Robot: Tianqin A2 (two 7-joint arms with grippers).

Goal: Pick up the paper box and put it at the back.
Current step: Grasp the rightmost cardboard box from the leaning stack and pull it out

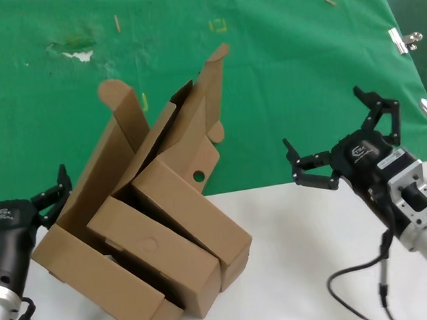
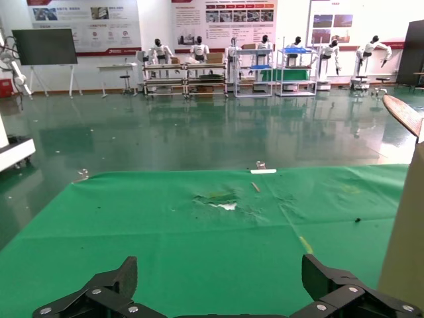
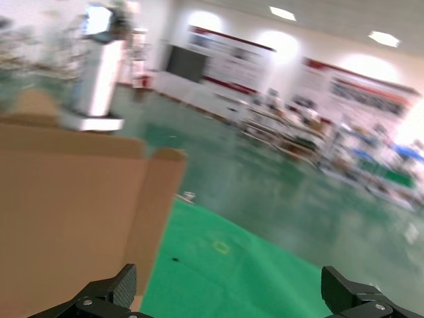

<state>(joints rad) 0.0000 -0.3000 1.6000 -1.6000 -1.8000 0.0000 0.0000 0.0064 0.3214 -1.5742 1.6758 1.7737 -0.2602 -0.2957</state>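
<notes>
The paper box stands open and tilted among a pile of brown cartons, half on the green cloth; its rounded lid tabs point up and a small round hole shows in its wall. The back is the green cloth with a ragged white patch. My left gripper is open and empty, just left of the pile. My right gripper is open and empty over the cloth's near edge, well right of the pile. In the right wrist view, brown cardboard fills one side beyond the open gripper.
A long carton with a circle outline and a bigger carton lie in front of the paper box on the white tabletop. Metal clips hold the cloth's right edge. The left wrist view shows cloth and a cardboard edge.
</notes>
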